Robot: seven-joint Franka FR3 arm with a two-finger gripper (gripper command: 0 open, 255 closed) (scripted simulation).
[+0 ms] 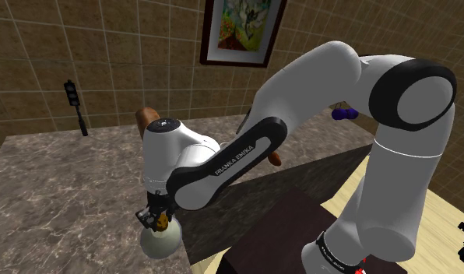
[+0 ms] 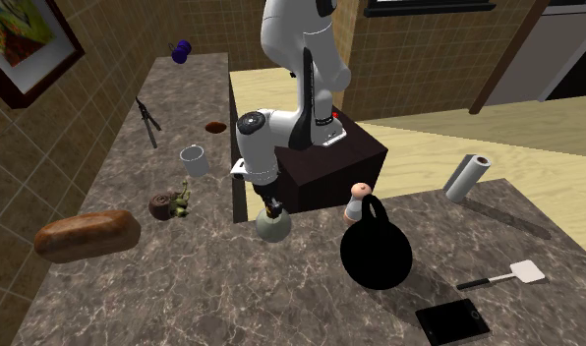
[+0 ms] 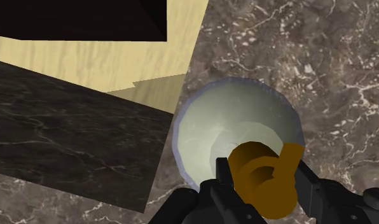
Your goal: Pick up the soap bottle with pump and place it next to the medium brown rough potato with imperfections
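Note:
The soap bottle [image 1: 162, 243] [image 2: 272, 229] [image 3: 220, 127] is round and pale greenish white, with a brown pump [image 3: 266, 181] on top. It stands on the marble counter [image 2: 281, 295], close to the counter's edge by the stand. My gripper [image 1: 157, 220] [image 2: 271, 207] [image 3: 264, 177] comes straight down on it, and its black fingers [image 3: 223, 175] are shut on the pump. The large brown rough potato [image 2: 87, 235] lies near the tiled wall, well off to the second exterior view's left of the bottle.
A black kettle [image 2: 377, 252] and a small pinkish jar [image 2: 359, 200] stand just right of the bottle in the second exterior view. A grey cup [image 2: 193, 157], a small brown figure [image 2: 169, 204] and black tongs [image 2: 148, 122] lie toward the wall. The dark stand [image 2: 325, 157] borders the counter edge.

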